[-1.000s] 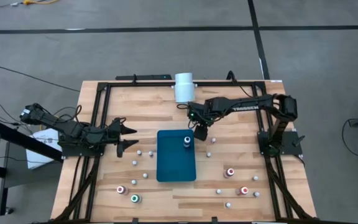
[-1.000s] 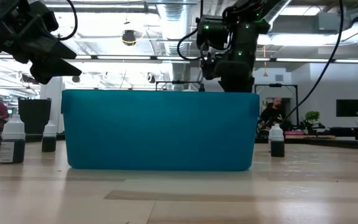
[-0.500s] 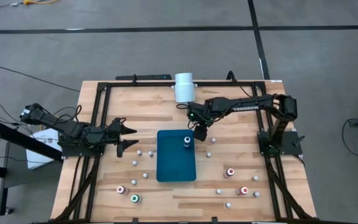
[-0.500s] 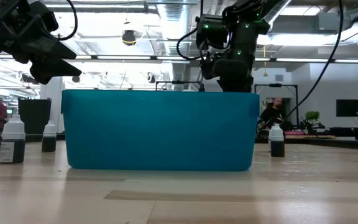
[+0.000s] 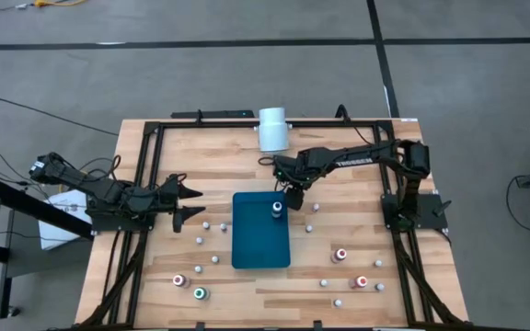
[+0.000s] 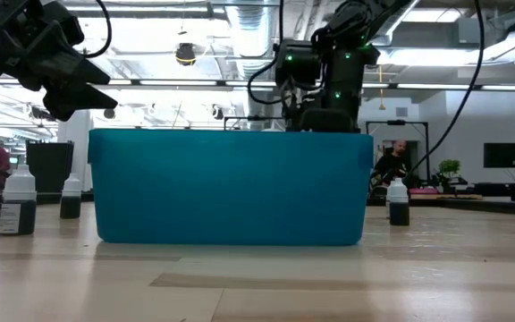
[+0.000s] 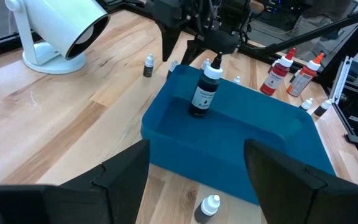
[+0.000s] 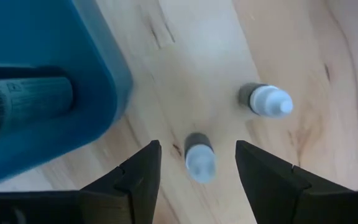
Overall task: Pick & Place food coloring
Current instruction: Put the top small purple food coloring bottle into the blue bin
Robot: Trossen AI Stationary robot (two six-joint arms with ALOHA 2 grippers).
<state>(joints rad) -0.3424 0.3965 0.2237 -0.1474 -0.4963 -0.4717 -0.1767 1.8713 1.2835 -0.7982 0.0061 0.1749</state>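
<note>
Right wrist view is showing the right gripper point(image 8: 194, 171), fingers spread, hovering over a small food coloring bottle point(image 8: 199, 157) on the table point(image 8: 278, 50) beside the teal tray point(image 8: 42, 50), seemingly not touching it. Left gripper point(image 5: 188, 203), also spread, is waiting left.

Overhead view: straight down from well above, taking in the whole table point(image 5: 357, 276) and both arms. Low view: level at table height, close against the short side of the teal tray point(image 6: 231, 188), facing across into the room. Left wrist view: from the left edge, looking over the left hand point(image 7: 197, 174) toward the tray and the white cylinder point(image 7: 61, 31) by the far edge. Right wrist view: very near, down past the right hand point(image 8: 197, 168) onto the wood beside the tray's corner. Shared by all four: the tray.
</note>
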